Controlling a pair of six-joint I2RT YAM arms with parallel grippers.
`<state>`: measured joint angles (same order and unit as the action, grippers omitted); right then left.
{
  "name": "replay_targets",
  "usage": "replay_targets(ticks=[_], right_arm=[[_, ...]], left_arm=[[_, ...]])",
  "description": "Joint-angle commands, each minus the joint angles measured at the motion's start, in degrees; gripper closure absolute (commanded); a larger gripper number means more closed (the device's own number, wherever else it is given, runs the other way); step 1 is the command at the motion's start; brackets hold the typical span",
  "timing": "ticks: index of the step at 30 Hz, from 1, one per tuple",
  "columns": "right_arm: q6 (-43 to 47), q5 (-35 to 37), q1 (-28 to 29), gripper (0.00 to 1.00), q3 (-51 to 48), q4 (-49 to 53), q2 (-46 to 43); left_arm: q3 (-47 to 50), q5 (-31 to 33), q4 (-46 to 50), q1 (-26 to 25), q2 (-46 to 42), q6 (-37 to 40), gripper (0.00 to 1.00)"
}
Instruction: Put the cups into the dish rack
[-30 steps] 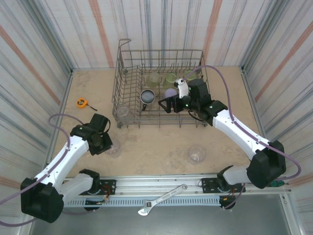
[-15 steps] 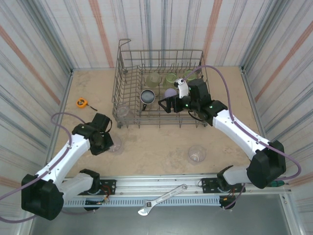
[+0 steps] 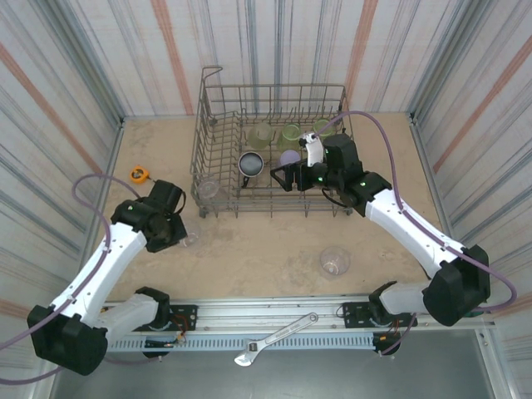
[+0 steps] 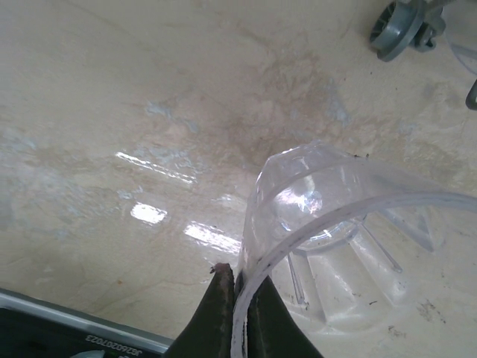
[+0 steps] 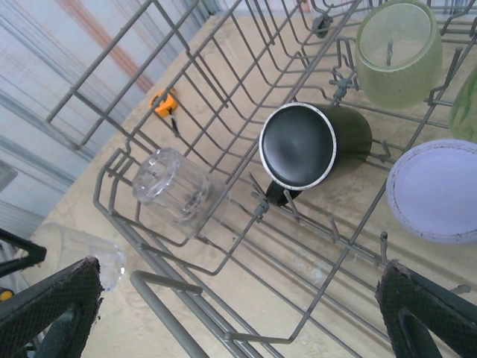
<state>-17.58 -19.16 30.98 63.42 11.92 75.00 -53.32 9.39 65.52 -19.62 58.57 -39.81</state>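
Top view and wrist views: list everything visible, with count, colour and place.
dish rack: one, grey, far middle of table
yellow-green cups: three, translucent, rack's far row
black cup: one, black, in rack
lavender cup: one, pale lavender, in rack beside black cup
clear cups: three, clear; one in rack's near-left corner, one on table, one held by its rim
tape measure: one, orange, table left of rack
wrench: one, silver, near rail between arm bases
left gripper: one, black, shut on clear cup's rim
right gripper: one, black, open above rack
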Motion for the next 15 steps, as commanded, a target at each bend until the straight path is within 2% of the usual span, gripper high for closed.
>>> replay_targets(ticks=[1, 6, 15], right_arm=[[-1.05, -0.24, -0.3, 0.01, -0.18, -0.06, -1.32], [-1.47, -0.03, -0.31, 0.01, -0.27, 0.47, -1.56], [-1.75, -0.34, -0.32, 0.01, 0.77, 0.86, -0.6]], left_arm=[[-3.13, 4.48, 2.86, 0.4, 0.23, 3.01, 1.0], [-6.23, 4.99, 2.22, 4.33, 2.15, 7.32, 1.0], [-13.26, -0.47, -1.49, 16.31, 5.72, 16.51, 1.0]])
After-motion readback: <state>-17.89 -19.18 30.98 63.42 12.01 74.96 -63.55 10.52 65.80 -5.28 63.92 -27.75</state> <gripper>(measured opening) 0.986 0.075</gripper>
